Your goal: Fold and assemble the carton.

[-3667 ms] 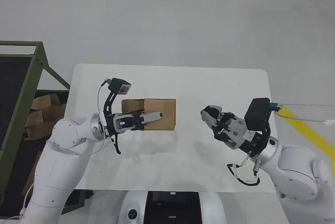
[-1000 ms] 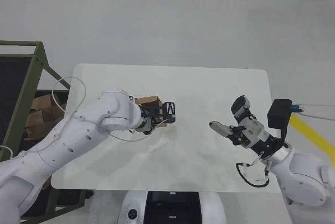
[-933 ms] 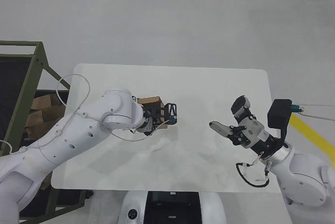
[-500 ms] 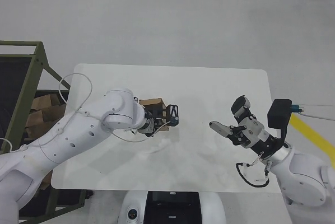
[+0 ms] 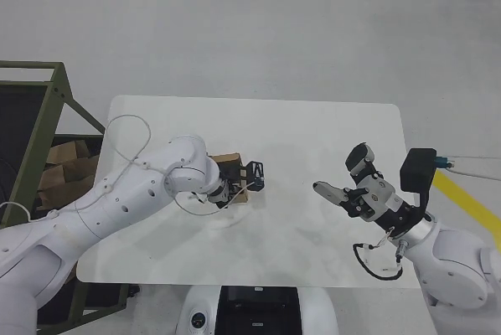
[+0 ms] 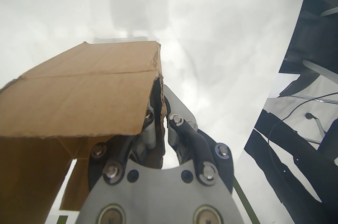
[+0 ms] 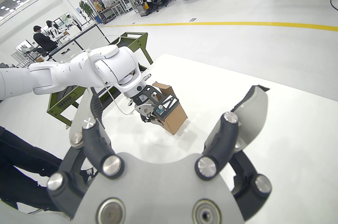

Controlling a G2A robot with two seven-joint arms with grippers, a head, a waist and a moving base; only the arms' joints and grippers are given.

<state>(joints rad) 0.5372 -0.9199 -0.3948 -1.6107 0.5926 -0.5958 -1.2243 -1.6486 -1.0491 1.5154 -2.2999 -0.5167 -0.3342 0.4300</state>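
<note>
1. Cardboard is the whole job here: the carton (image 5: 228,158) is near the middle of the table (image 5: 317,126), a little toward the robot's left, and tilted with one corner low. I cannot tell whether that corner touches the tabletop.
2. The left gripper (image 6: 158,114) is clamped on the edge of one carton wall, with a finger on each side of the sheet. Pinching a single wall likely leaves the other panels free to fold and lets the arm tip the carton to a handy angle.
3. In the left wrist view a panel is bent over along its crease, above the clamped edge. The carton looks part-formed, with its flaps not yet closed.
4. The right gripper (image 5: 341,173) has its fingers spread wide and holds nothing. It hangs over the right part of the table, well apart from the carton and facing it. That looks like a waiting pose, ready to press or tuck a flap while the other arm steadies the carton.
5. A green rack (image 5: 33,109) stands just beside the table's left edge, with more flat cardboard (image 5: 62,172) stacked in it. A yellow line (image 5: 464,197) runs across the floor to the right.
6. The left arm's black camera (image 5: 255,173) and wrist sit against the carton on the side facing the right gripper. Any approach from there would probably have to go around them to reach a free flap.
</note>
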